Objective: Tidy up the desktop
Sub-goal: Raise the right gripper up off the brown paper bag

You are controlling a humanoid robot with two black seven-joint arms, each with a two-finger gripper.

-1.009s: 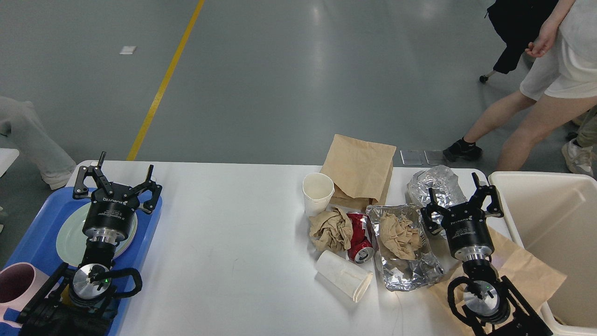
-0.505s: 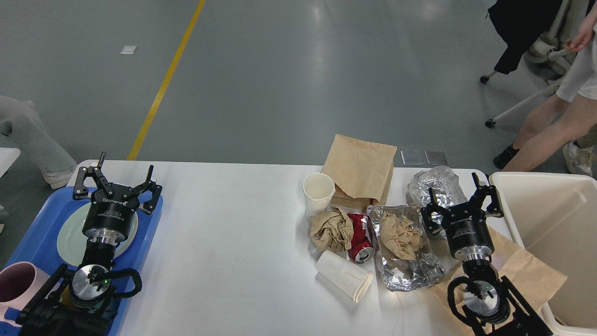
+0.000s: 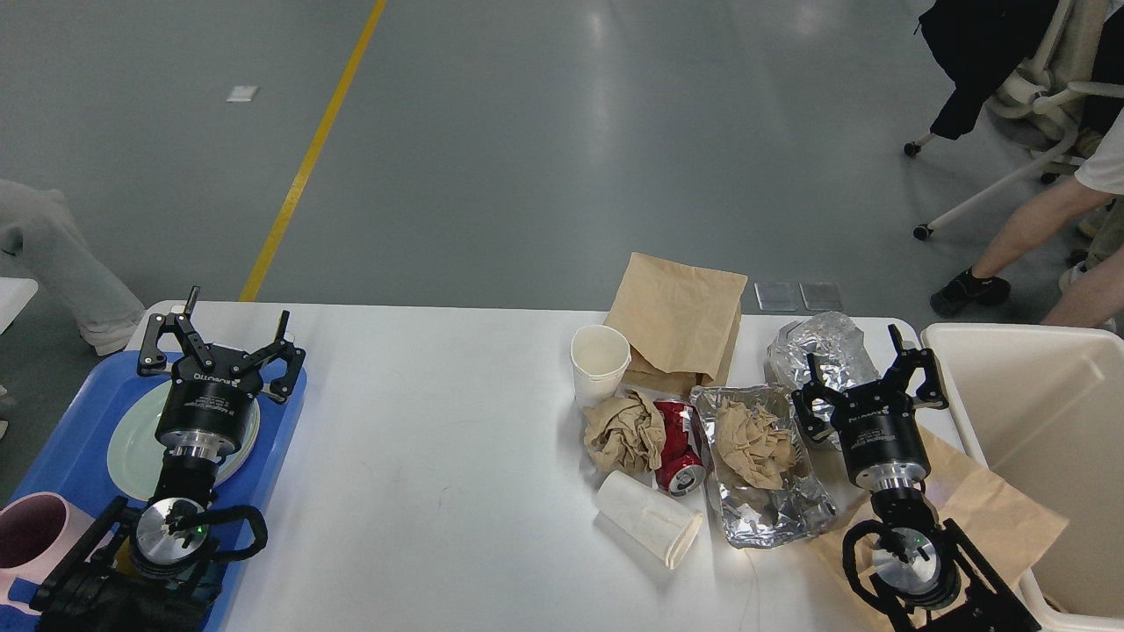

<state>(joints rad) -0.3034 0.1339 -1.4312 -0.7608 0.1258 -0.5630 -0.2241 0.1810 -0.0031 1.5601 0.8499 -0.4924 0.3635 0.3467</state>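
Across the lower half of the view the white desktop (image 3: 421, 456) runs nearly edge to edge. Its litter sits toward 4 o'clock: an upright paper cup (image 3: 599, 362), empty as far as its mouth shows, with a flat brown paper bag (image 3: 676, 316) just behind it at 1 o'clock. Below the cup lies a crumpled brown napkin (image 3: 623, 430), touching a crushed red can (image 3: 678, 443) on its side. A second paper cup (image 3: 648, 518) lies tipped over at 6 o'clock of the can. Right of the can, a foil tray (image 3: 762, 505) holds another wad of brown paper (image 3: 746, 443). A crumpled foil ball (image 3: 821, 347) sits at 1 o'clock of the tray.

The right gripper (image 3: 865, 377) hovers by the foil ball, jaws wide and holding nothing, above another brown bag (image 3: 1001, 518). At 3 o'clock a cream bin (image 3: 957, 351) stands by the table end; what shows of its inside is bare.

At 9 o'clock a blue tray (image 3: 70, 456) carries a pale green plate (image 3: 132, 448) and a pink mug (image 3: 31, 531). The left gripper (image 3: 219, 338) hangs over the plate, jaws wide, empty.
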